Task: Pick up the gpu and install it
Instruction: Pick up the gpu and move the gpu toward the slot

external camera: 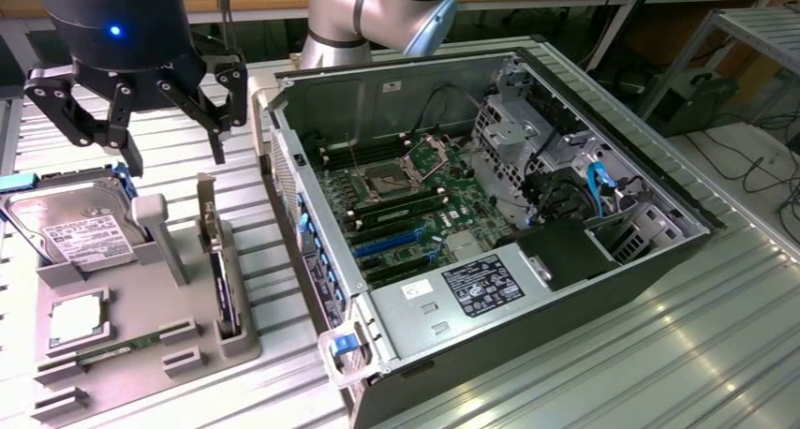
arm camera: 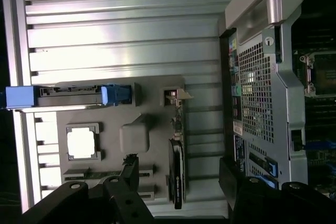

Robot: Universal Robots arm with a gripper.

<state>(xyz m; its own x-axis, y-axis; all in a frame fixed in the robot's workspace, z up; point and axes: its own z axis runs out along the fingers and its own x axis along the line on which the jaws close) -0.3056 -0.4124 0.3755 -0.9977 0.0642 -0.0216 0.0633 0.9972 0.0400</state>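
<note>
Hanging wide open, the claw point(external camera: 175, 155) holds nothing; its black fingers point(arm camera: 129, 167) are spread with only air between them. Below it, and lined up with the gap between the fingers in the wrist view, the graphics card point(external camera: 227, 293) stands on its long edge in a slot of the grey tray point(external camera: 138, 354), untouched. The card's silver end bracket point(external camera: 206, 209) sticks up at the end closer to the claw.

Off to one side of the claw, on the same tray, a hard drive point(external camera: 69, 230) with blue end pieces stands propped in its holder. A pale square chip point(external camera: 75, 321) lies flat past it. Beside the chip is what looks like a thin green memory stick point(external camera: 125, 343), though it is hard to make out.

On the claw's other side, just beyond the tray, an open computer case point(external camera: 587, 260) lies on the slatted metal table point(external camera: 700, 354). Its green board point(external camera: 400, 199) faces up.
</note>
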